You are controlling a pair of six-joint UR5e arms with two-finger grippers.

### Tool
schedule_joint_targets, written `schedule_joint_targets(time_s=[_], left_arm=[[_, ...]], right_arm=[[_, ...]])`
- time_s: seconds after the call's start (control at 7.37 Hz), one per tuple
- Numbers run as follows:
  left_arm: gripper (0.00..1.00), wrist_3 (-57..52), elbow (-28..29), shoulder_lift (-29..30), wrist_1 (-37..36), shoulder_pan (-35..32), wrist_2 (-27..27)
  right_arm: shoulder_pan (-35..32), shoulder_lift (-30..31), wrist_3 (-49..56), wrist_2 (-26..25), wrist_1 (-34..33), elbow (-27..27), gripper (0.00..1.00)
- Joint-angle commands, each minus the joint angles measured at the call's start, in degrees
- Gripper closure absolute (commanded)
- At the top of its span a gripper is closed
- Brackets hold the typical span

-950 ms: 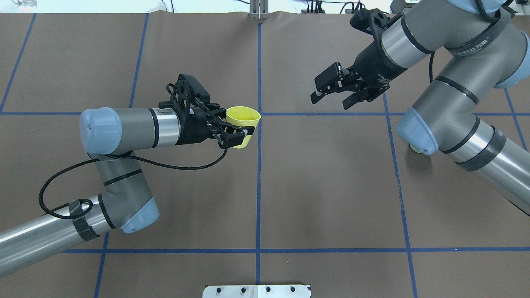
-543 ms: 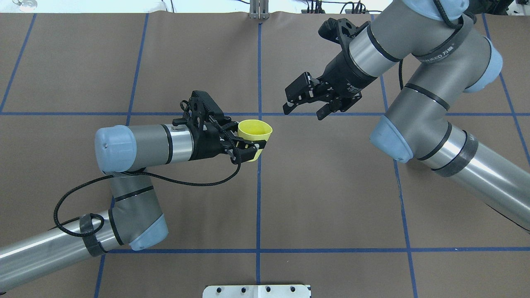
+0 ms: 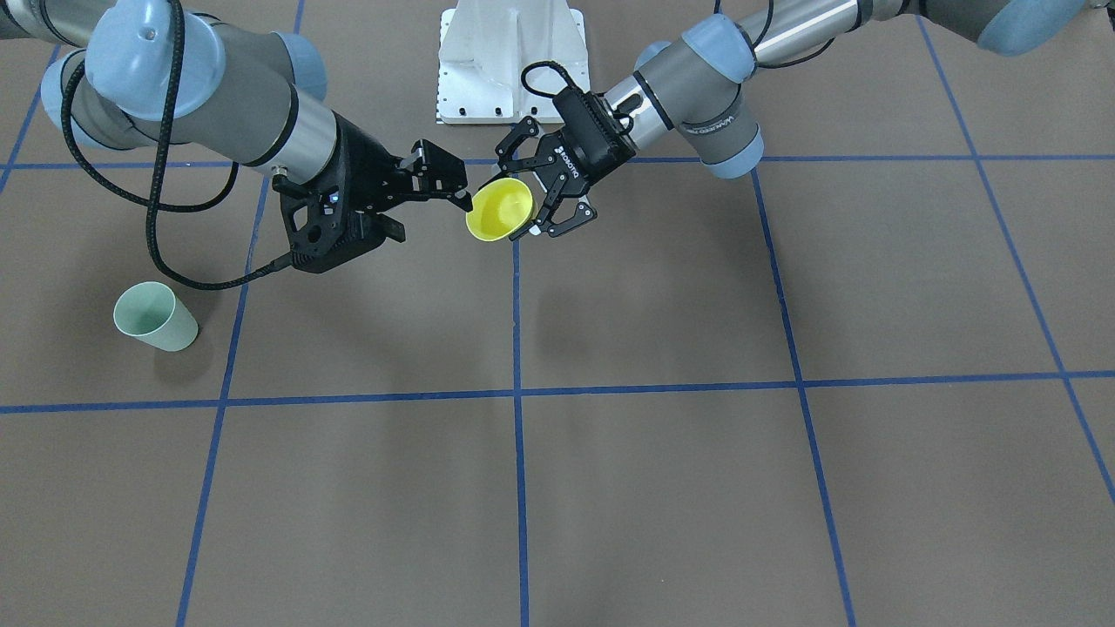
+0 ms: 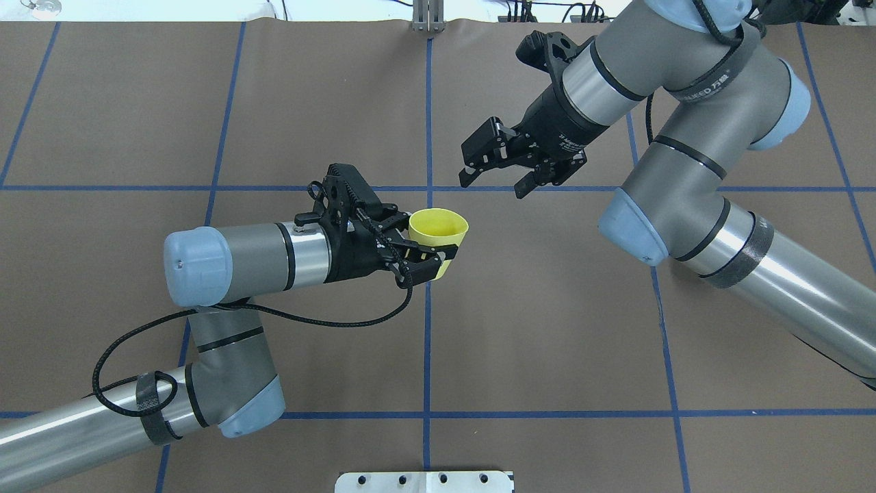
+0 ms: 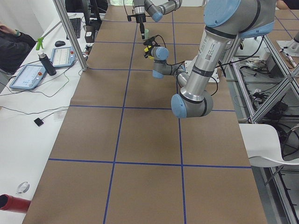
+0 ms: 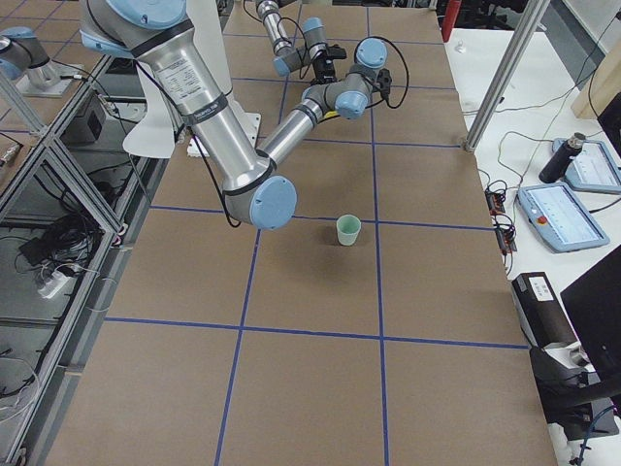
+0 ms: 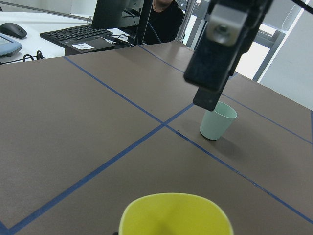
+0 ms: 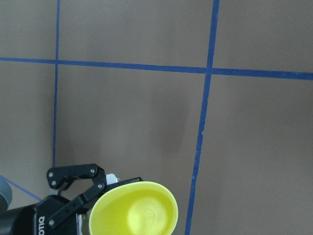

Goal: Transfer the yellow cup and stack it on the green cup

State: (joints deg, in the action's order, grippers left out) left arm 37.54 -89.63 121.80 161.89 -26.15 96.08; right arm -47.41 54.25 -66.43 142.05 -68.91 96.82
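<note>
The yellow cup [image 4: 439,228] hangs above the table's middle, tilted, with my left gripper [image 4: 436,248] closed around its body. In the front view the yellow cup [image 3: 498,210] sits in the left gripper [image 3: 524,200] and my right gripper [image 3: 433,218] is open close beside it, one fingertip near the rim. From overhead the right gripper [image 4: 493,186] stands just beyond and right of the cup, apart from it. The green cup [image 3: 155,317] stands upright on the table on my right side, hidden under the right arm in the overhead view. The left wrist view shows the green cup [image 7: 217,121] past the yellow cup's rim.
A brown mat with blue tape lines [image 4: 427,342] covers the table. A white mounting plate [image 3: 510,65] sits at the robot's base edge. In the left side view there are tablets, a bottle and a person's arm [image 5: 14,44] on the side bench.
My left gripper has carried the yellow cup right and nearer the base edge. The right gripper, still open, has swung left toward the cup.
</note>
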Motion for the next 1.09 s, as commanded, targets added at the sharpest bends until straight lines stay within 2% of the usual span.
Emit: schedule_joint_targets(time_s=[0.0, 0.27, 0.54, 0.95], left_arm=[[1.00, 0.2, -0.1, 0.2, -0.1, 0.1, 0.0], [1.00, 0.3, 0.1, 0.4, -0.1, 0.6, -0.1], [1.00, 0.3, 0.1, 0.4, 0.0, 0.8, -0.1], [1.00, 0.3, 0.0, 0.5, 0.0, 0.9, -0.1]], right_arm=[[0.7, -0.3, 0.0, -0.9, 0.2, -0.5, 0.09], [1.4, -0.3, 0.0, -1.4, 0.2, -0.6, 0.12], [4.0, -0.4, -0.1, -4.9, 0.2, -0.6, 0.15], [4.6, 0.0, -0.1, -5.1, 0.2, -0.9, 0.15]])
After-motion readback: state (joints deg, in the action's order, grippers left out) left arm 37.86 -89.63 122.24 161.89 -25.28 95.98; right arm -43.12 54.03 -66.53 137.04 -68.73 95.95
